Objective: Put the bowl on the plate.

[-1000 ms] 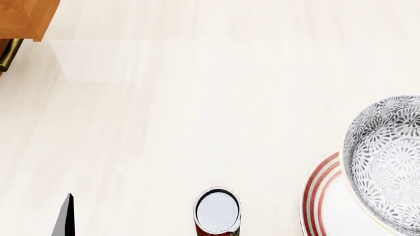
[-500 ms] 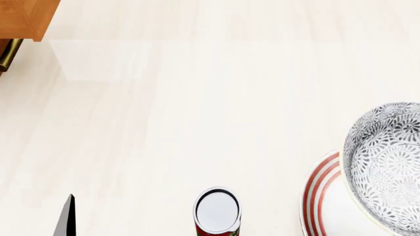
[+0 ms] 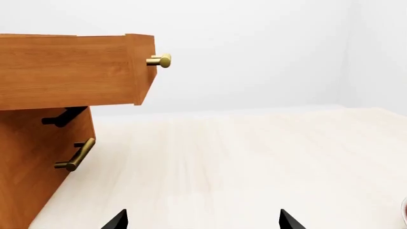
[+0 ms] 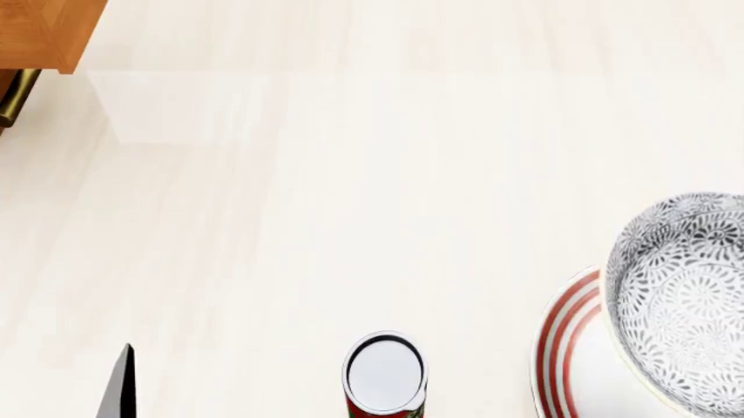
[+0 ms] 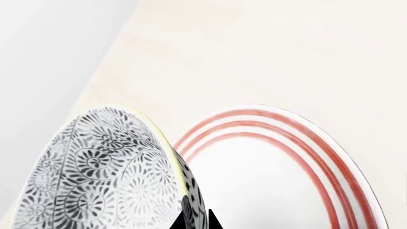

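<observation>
1. The bowl [image 4: 686,300], patterned in grey-black florals, hangs tilted over the far part of the plate [image 4: 556,344], at the right edge of the head view; whether its base touches the plate cannot be told.
2. The right hand [image 5: 194,220] pinches the bowl's rim, one dark finger inside the wall and one outside, as the right wrist view shows.
3. The left hand [image 3: 202,220] shows only two dark fingertips, spread apart and holding nothing, above bare desk [image 4: 348,200].
4. A can [image 4: 385,374] stands upright on the desk, apart from the plate on its left.
5. A wooden drawer unit [image 3: 57,114], one drawer pulled out, stands well apart at the far left.
6. Judged risk: the grip is a thin rim pinch on a tilted bowl, so the bowl could slip or swing.
7. Judged risk: released while tilted or off-centre, the bowl could rock onto the red-ringed rim [image 5: 289,138] or slide off the plate.
</observation>
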`<state>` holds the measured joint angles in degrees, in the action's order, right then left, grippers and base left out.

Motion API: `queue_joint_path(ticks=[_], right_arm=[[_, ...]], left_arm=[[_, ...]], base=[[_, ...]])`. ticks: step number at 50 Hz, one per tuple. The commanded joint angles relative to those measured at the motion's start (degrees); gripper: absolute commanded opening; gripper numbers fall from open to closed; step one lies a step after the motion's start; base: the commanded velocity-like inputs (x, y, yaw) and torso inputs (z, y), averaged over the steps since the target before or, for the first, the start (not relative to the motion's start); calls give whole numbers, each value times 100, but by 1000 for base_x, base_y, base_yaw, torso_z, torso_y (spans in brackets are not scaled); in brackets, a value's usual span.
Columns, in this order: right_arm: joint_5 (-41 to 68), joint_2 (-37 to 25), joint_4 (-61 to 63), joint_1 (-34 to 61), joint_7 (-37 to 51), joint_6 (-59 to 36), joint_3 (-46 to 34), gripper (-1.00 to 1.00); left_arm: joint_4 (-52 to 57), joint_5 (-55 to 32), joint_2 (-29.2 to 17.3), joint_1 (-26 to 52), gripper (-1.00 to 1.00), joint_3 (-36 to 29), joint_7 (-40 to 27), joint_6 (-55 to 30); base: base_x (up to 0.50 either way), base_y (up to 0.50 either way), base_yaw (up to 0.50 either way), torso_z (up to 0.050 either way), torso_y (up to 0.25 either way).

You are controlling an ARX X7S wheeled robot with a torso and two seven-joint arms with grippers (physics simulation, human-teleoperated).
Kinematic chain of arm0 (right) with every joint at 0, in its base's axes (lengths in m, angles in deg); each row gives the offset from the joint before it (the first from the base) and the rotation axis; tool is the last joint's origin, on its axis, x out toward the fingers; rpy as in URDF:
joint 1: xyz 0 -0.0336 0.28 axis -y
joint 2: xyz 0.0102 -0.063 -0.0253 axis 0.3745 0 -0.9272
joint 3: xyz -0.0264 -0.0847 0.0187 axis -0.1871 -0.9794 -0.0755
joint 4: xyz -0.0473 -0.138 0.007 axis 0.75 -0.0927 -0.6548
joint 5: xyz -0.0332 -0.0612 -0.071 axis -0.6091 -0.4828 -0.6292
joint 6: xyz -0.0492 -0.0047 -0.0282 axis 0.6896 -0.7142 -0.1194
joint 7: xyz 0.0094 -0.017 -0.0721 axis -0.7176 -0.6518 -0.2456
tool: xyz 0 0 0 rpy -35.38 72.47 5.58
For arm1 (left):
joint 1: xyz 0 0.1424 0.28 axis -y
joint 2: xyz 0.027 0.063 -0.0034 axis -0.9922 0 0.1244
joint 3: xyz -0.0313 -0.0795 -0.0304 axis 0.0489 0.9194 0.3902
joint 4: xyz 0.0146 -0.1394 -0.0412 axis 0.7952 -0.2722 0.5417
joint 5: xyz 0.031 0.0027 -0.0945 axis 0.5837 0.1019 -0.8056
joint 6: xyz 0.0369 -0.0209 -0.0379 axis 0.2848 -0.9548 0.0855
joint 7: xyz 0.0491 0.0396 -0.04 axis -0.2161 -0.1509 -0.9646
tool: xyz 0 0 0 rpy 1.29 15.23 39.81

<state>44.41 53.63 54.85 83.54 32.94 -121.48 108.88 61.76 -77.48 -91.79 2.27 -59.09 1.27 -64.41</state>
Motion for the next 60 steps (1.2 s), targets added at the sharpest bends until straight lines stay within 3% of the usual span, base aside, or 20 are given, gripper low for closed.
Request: queue_joint_path(ticks=[1, 60], right_arm=[[-210, 111, -110, 0, -338, 164, 109, -100], [-868, 281, -579, -368, -1024, 518, 11, -100]], left_arm=[[-77, -53, 88, 48, 100, 120, 122, 117], [-341, 25, 20, 55, 100, -70, 59, 331]], base=[[0, 0, 0, 0, 0], [0, 0, 0, 0, 0]])
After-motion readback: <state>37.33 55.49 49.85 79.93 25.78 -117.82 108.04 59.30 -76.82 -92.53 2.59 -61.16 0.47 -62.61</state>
